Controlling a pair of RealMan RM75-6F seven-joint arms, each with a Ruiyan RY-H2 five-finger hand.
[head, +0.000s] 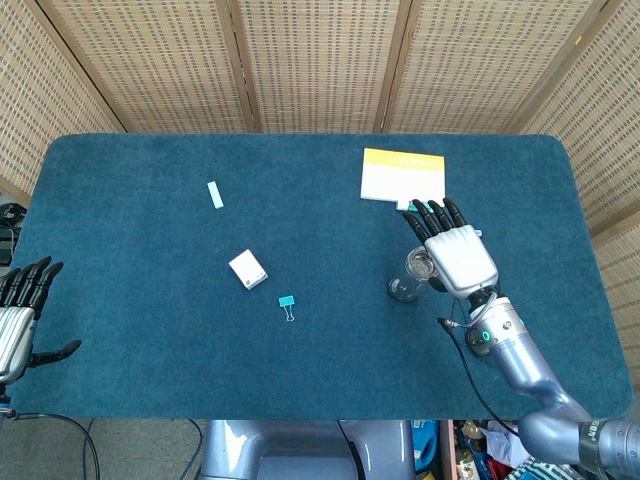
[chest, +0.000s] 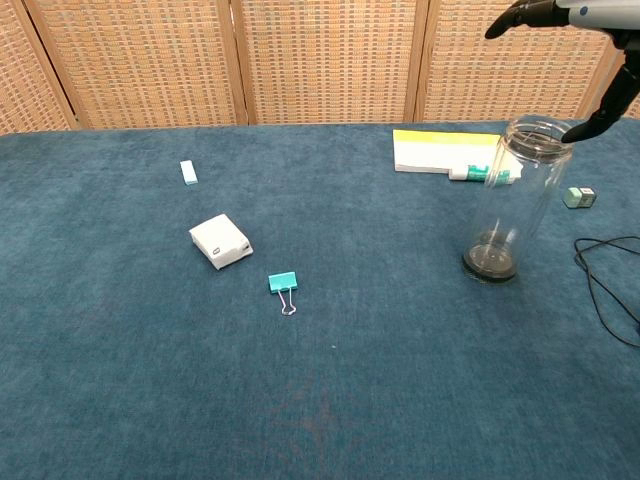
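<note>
The right hand (head: 458, 258) is held spread above the clear glass jar (chest: 514, 198), nothing gripped; the jar stands upright on the table (head: 130, 230) just under the fingers (head: 432, 212), a metal strainer in its mouth. The left hand (head: 18, 318) rests open at the table's edge, well apart.

Clear glass jar (chest: 510, 200) upright on the blue table, a metal strainer in its mouth.
The jar was tall and see-through with a dark round base, and it stood straight on the cloth near the table's right side, just in front of the yellow-and-white pad. Its rim carried no lid. From the head view the jar (head: 409, 277) showed as a ring of glass, partly under the hand spread just above it.
</note>
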